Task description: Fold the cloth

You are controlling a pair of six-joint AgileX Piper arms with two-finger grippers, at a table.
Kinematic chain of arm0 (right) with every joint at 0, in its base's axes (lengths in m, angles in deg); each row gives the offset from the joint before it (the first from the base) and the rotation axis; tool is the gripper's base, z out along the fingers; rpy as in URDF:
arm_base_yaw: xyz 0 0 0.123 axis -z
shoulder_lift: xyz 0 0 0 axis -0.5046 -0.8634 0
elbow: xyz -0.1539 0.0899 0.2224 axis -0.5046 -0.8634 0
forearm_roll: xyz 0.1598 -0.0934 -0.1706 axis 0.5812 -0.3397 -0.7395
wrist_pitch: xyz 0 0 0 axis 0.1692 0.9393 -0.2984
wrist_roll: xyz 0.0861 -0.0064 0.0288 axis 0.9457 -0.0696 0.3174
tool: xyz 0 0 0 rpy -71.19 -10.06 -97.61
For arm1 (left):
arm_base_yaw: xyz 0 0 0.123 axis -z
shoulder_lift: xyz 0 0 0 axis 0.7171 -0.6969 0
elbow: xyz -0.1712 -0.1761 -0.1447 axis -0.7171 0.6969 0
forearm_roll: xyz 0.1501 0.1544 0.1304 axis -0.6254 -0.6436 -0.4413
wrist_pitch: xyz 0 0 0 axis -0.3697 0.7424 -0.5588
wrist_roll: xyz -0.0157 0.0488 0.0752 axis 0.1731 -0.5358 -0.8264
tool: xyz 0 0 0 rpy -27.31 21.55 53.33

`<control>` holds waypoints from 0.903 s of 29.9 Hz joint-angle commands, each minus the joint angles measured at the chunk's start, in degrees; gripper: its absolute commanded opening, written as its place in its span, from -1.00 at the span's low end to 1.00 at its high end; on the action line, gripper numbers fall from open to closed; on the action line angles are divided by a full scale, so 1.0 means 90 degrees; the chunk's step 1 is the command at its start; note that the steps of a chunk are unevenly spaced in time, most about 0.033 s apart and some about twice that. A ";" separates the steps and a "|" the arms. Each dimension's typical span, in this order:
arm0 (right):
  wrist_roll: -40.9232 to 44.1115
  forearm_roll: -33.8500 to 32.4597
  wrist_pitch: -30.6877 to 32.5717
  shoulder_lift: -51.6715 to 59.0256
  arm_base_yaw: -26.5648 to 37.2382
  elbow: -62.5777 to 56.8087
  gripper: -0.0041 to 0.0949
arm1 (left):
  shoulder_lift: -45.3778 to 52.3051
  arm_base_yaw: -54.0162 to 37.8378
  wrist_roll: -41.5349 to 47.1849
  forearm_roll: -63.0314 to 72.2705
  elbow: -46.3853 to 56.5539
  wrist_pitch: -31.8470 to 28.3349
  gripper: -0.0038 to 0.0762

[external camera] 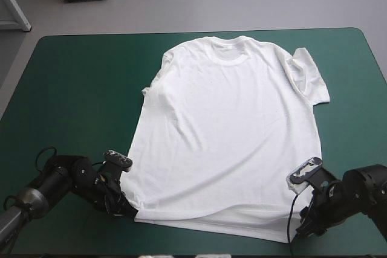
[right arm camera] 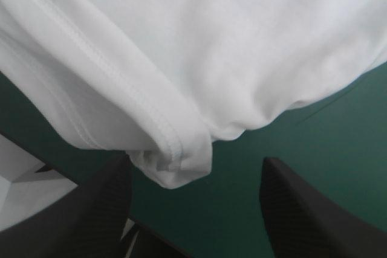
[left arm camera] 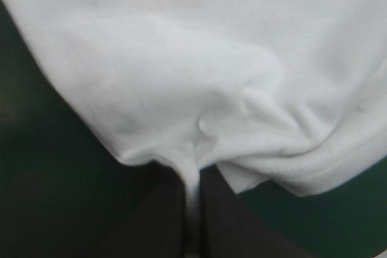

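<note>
The white T-shirt [external camera: 230, 131] lies spread flat on the teal-green cover, collar toward the far edge and hem toward the near edge. My left gripper [external camera: 128, 209] is low at the hem's left corner. In its wrist view the left gripper [left arm camera: 192, 173] is shut on a pinched fold of the T-shirt [left arm camera: 199, 58], which puckers ahead of the fingers. My right gripper [external camera: 300, 225] is at the hem's right corner. In its wrist view the right gripper [right arm camera: 196, 167] is open, and the stitched hem corner of the T-shirt [right arm camera: 211, 40] lies between the fingers.
Bare teal-green cover [external camera: 78, 89] stretches left of the shirt, with a narrower strip on the right. The right sleeve [external camera: 311, 80] lies creased toward the right edge. The table's near edge [right arm camera: 72, 176] runs close beside the right gripper.
</note>
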 commanded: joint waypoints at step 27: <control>-0.0620 0.0955 -0.1356 -0.1743 0.0000 -0.0528 -0.95 | 0.0042 0.0048 -0.0030 0.0156 -0.0459 0.0443 -0.93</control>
